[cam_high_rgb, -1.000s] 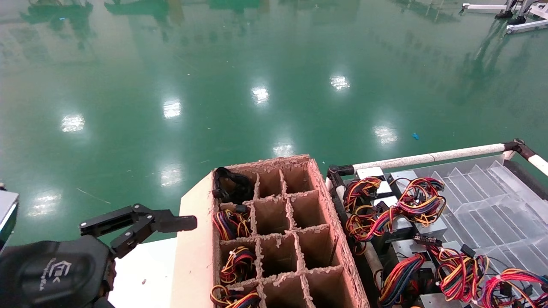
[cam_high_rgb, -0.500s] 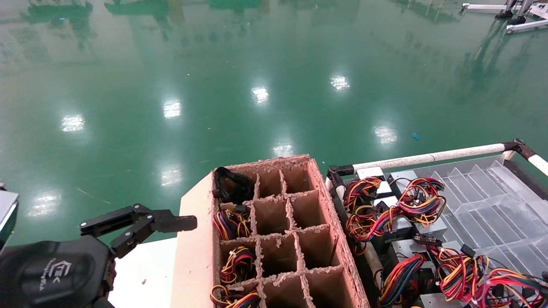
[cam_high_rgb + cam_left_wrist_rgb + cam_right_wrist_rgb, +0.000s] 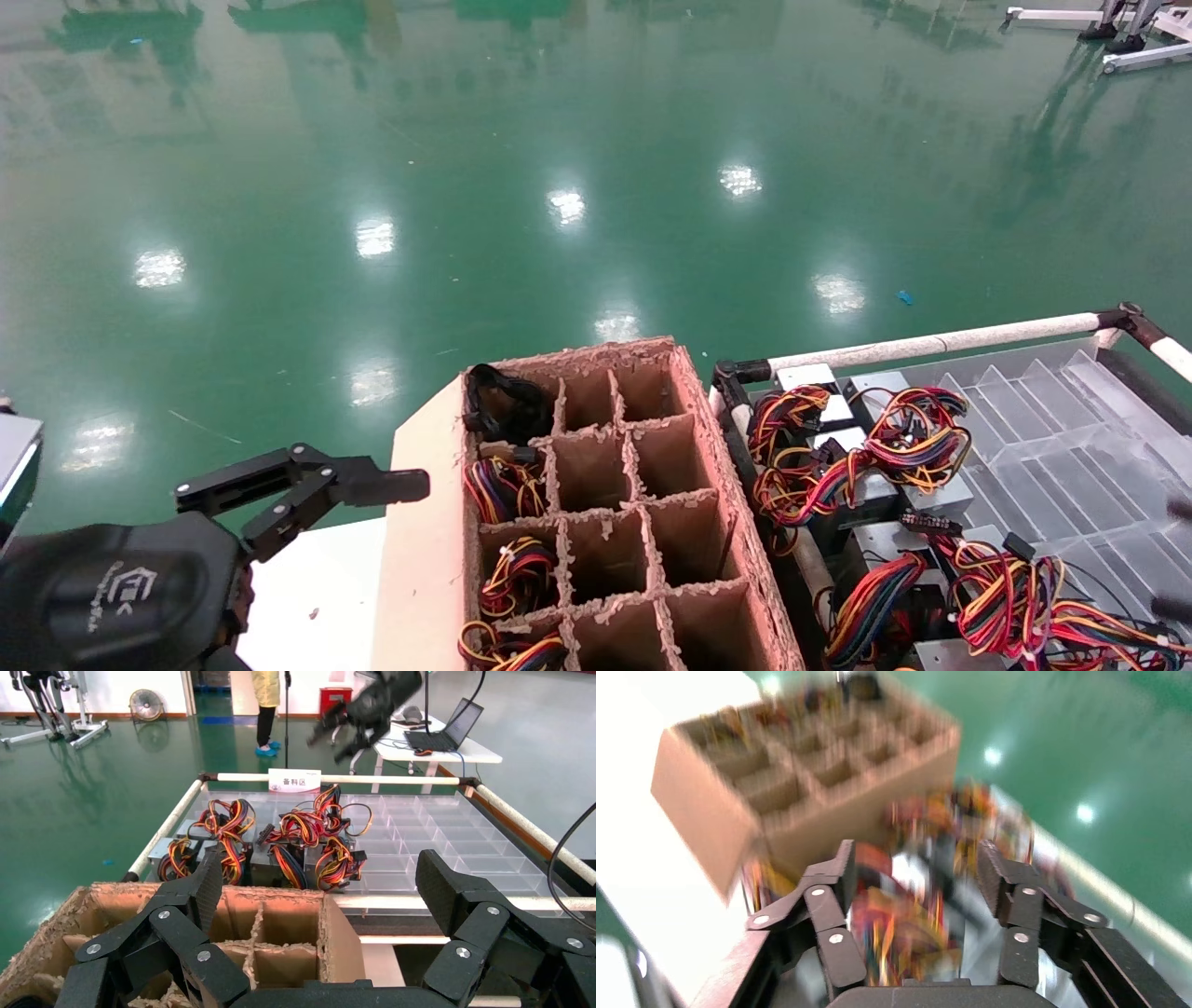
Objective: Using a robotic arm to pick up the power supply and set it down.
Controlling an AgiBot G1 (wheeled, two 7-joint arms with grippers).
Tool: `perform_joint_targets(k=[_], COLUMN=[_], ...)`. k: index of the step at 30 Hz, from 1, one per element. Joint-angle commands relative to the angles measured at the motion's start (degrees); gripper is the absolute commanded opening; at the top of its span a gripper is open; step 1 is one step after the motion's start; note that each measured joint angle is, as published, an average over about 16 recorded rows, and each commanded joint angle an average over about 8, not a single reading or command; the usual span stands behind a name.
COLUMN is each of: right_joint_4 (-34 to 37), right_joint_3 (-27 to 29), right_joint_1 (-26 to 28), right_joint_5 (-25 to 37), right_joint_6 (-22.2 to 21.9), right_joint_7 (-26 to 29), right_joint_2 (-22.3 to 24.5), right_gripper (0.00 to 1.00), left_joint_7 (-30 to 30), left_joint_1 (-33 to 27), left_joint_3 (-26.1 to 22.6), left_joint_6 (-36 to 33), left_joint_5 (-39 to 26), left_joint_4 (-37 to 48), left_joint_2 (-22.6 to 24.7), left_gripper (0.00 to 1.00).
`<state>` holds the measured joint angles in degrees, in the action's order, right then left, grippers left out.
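The power supplies (several alike, trailing coloured wires) are seen lying in the clear tray, directly beneath the right gripper — its fingers are spread apart with nothing between them. The left gripper, likewise spread and unloaded, is held just beside the cardboard box — well apart from the supplies.

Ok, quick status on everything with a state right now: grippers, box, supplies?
Left gripper: open, empty, beside the box.
Right gripper: open, empty, above the power supplies.
Cardboard box: open-topped; left-column cells hold wire bundles, others look empty.
Power supplies: lying in the tray, wires tangled.
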<state>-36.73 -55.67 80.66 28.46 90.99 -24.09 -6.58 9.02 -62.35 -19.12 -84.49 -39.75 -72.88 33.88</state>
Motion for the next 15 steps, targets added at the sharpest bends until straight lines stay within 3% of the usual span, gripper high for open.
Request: perform_joint_targets(k=[1,15], right_joint_4=[-1.7,-7.8], right_joint_3=[0.2,6.4], right_joint_1=[0.3,-2.5], right_joint_5=[-1.8,-0.7], right_joint_6=[0.2,-0.5], right_joint_7=[1.6,7.1], right_joint_2=[0.5,-3.6], right_gripper=[1.00,1.00], left_joint_7=[0.0,0.0], left_joint_1=[0.0,0.0], left_joint_3=[0.0,0.0], left_joint_6=[0.0,0.0], left_joint_5=[0.0,0.0], left_joint_4=[0.0,0.0], left_joint_2=[0.0,0.0], left_gripper=[1.00,1.00])
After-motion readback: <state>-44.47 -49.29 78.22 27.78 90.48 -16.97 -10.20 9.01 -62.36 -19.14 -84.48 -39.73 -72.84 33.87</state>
